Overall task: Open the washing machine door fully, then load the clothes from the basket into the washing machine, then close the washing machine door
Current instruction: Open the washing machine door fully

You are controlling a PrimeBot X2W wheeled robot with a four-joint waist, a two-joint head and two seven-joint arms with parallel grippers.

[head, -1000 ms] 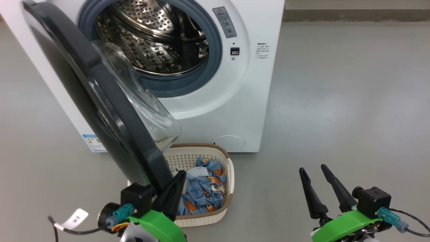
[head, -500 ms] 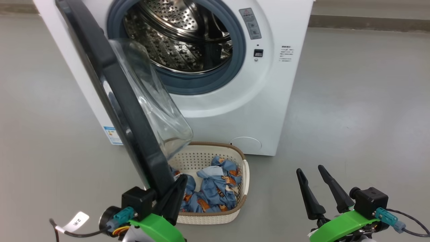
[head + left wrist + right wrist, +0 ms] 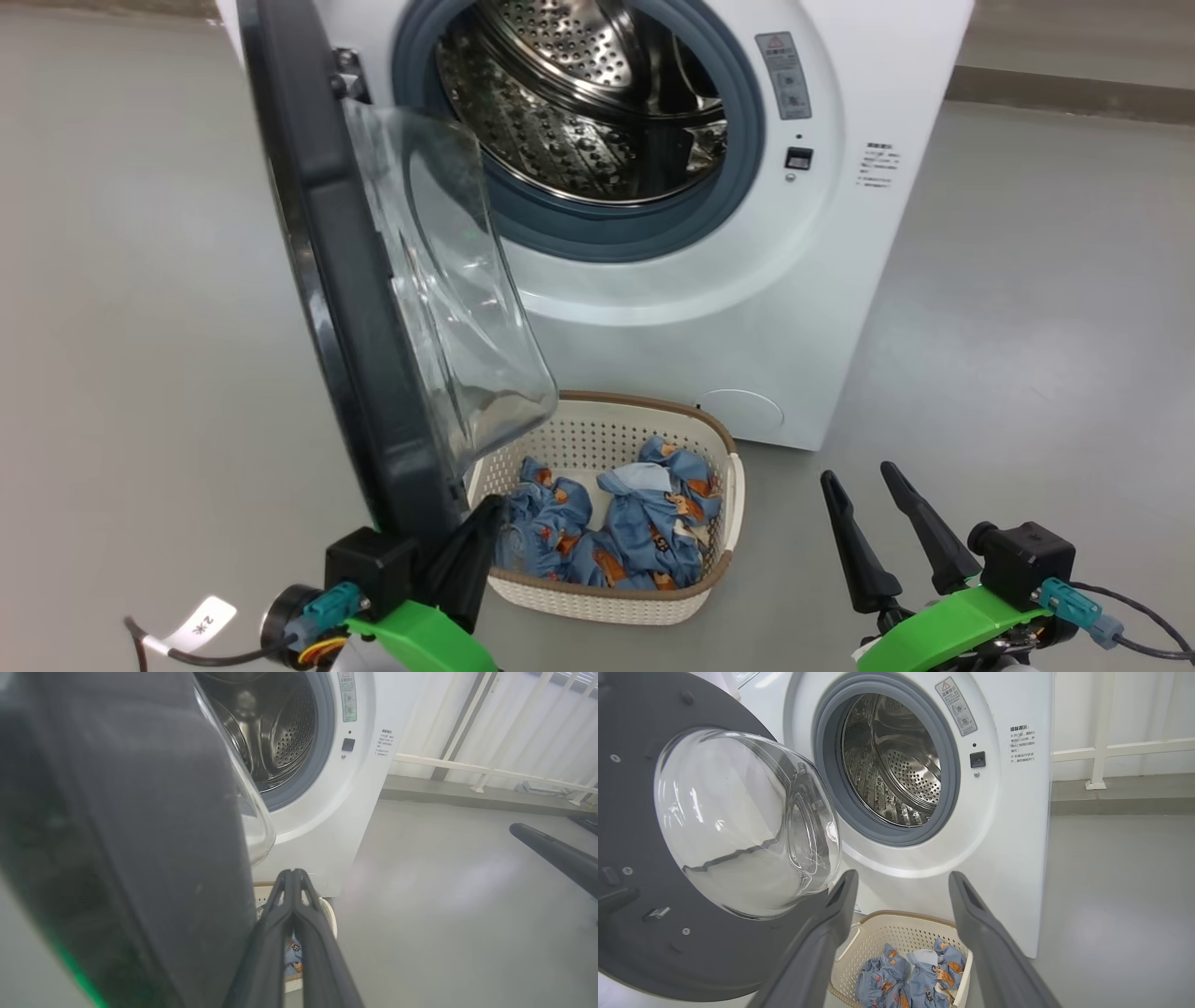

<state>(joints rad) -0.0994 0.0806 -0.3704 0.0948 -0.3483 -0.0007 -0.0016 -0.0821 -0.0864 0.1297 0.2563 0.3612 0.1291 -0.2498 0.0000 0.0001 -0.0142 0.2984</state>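
Looking down from the head, we see the washing machine door [image 3: 355, 308] standing open, edge-on to us, with the steel drum [image 3: 597, 103] of the washing machine [image 3: 747, 308] exposed. The basket [image 3: 607, 602] sits on the floor [image 3: 1027, 327] just before the machine and holds the clothes [image 3: 644, 523]. Our left gripper [image 3: 485, 527], fingers clenched together, is just beside the door's lower rim. Our right gripper [image 3: 857, 478] is released, well apart from both. From the left wrist, the fingers meet tip to tip, with the door rim close at left. From the right wrist, the spread fingers frame the basket beneath the door's glass bowl [image 3: 738, 821].
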